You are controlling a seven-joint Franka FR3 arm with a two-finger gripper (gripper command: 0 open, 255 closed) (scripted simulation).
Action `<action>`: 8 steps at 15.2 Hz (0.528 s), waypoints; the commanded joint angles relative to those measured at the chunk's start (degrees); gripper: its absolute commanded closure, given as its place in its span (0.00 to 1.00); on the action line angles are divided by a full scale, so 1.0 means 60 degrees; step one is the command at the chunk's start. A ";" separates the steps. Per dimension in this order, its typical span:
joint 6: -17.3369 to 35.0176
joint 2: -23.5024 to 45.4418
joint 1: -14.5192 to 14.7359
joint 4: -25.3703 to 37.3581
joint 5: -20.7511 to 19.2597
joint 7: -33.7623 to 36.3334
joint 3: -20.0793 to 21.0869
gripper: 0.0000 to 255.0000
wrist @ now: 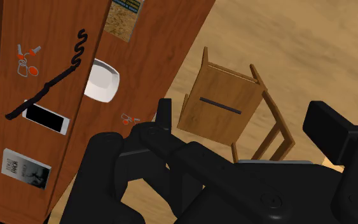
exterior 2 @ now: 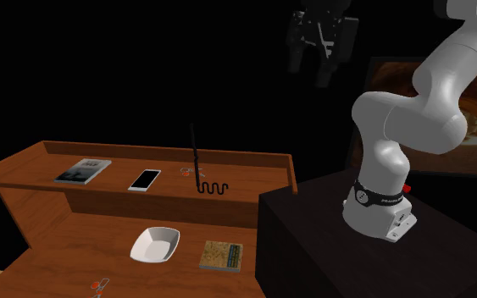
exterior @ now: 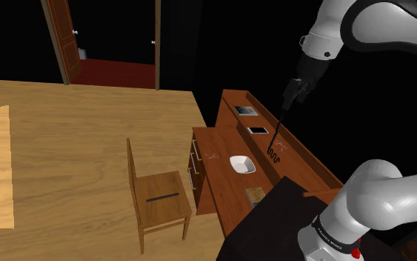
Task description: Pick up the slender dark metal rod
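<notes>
Shoulder view: gripper (exterior: 291, 95) hangs over the shelf (exterior: 301, 160) of the desk (exterior: 218, 178), jaws apart and empty. The rod (exterior: 277, 137) is below it, squiggled end on the shelf. Lettering on the arm (exterior: 377, 18) reads "FR" (rest cropped).

Second exterior view: rod stands near upright beside a phone (exterior 2: 145, 179), its tip well below the fingers, no contact.

Wrist view: fingers spread; rod off to one side, by the phone. Book (wrist: 26, 168) cover illegible.
</notes>
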 commanded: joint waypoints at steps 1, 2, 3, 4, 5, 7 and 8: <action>0.0000 0.0000 0.0000 0.0000 0.0000 0.0000 0.0000 0.00; 0.0272 0.0053 -0.0079 -0.0216 -0.0084 -0.0020 -0.0109 0.00; 0.0547 0.0118 -0.0160 -0.0422 -0.0168 -0.0038 -0.0218 0.00; 0.0825 0.0195 -0.0242 -0.0619 -0.0253 -0.0056 -0.0330 0.00; 0.1106 0.0284 -0.0327 -0.0806 -0.0339 -0.0072 -0.0442 0.00; 0.1677 0.0499 -0.0505 -0.1149 -0.0511 -0.0103 -0.0668 0.00; 0.1967 0.0626 -0.0595 -0.1305 -0.0599 -0.0116 -0.0784 0.00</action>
